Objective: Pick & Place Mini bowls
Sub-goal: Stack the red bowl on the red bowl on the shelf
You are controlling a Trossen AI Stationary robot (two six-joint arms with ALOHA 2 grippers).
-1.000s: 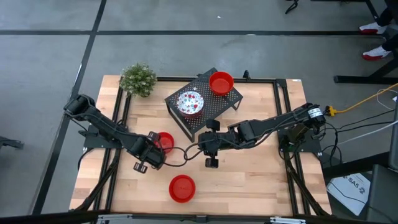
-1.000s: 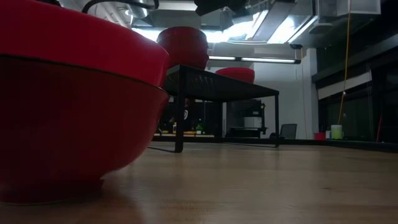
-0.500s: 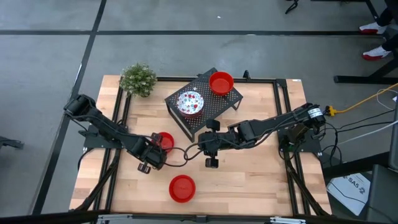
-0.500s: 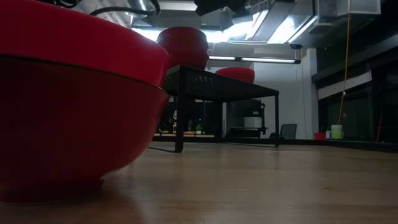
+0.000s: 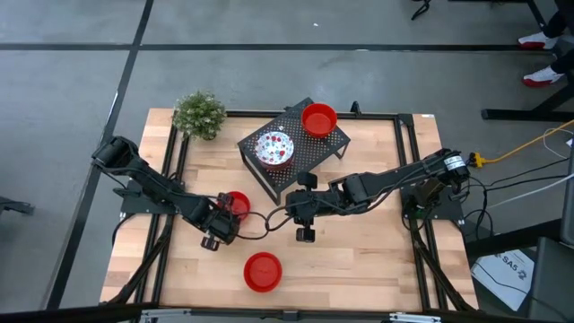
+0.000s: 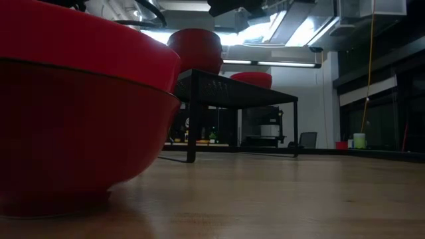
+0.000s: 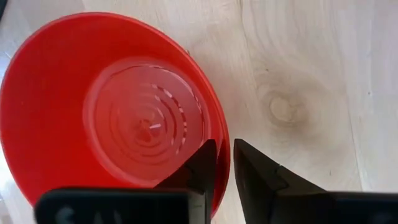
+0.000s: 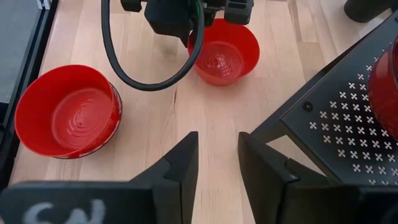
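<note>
The left hand (image 5: pixel 218 231) sits at a red bowl (image 5: pixel 239 205) near the black rack (image 5: pixel 300 152) on the table (image 5: pixel 377 260).

The left pincer (image 5: pixel 218 235) has slid closer over the red bowl (image 5: pixel 238 205), its fingers narrowing astride the rim.

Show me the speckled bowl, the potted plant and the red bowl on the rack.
speckled bowl (image 5: pixel 274 149), high view, middle of its inside.
potted plant (image 5: pixel 199 114), high view, its foliage.
red bowl on the rack (image 5: pixel 318 119), high view, its inner bottom.
</note>
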